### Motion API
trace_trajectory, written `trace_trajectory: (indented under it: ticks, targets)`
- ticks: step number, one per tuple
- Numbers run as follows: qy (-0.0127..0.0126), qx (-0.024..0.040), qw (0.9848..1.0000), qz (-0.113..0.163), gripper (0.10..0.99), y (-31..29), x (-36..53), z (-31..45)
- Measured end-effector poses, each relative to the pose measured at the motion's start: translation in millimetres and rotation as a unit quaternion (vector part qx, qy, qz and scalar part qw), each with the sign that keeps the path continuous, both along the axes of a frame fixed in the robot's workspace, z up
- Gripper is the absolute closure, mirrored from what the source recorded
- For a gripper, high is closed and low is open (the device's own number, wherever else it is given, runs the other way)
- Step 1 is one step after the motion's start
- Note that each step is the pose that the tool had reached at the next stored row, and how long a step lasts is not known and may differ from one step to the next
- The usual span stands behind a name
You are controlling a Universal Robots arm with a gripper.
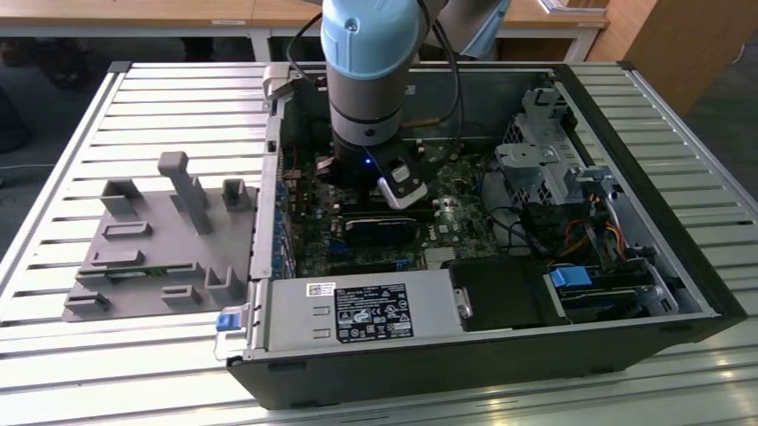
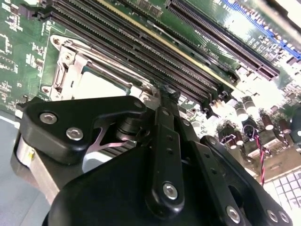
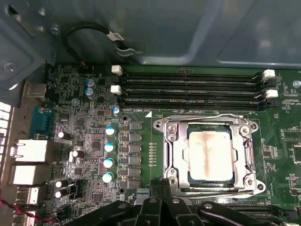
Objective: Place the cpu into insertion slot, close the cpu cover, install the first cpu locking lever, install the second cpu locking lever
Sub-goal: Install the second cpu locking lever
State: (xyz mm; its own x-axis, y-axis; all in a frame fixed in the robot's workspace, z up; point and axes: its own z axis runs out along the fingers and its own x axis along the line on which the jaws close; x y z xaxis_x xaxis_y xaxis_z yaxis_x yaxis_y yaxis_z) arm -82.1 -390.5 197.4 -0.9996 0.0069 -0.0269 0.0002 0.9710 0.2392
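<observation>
Slatted metal bench supports the opened case. The cpu is seated in the insertion slot, cpu cover apparently lowered. The gripper, fingers pressed together and empty, is poised beside the frame; lever work seems in hand, requiring precise hooking.

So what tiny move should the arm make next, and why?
Probably a slight push down at the edge of the cpu cover, I'd guess: the cpu already lies in its slot, the cover lies flat around it, and the gripper sits right at that rim.
</observation>
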Motion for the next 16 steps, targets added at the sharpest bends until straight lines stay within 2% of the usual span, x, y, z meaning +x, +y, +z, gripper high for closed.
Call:
trace_trajectory:
  ticks: [16]
  targets:
    - [0.0000, 0.0003, 1.0000, 0.000, 0.980, 0.0, 0.0, 12.5]
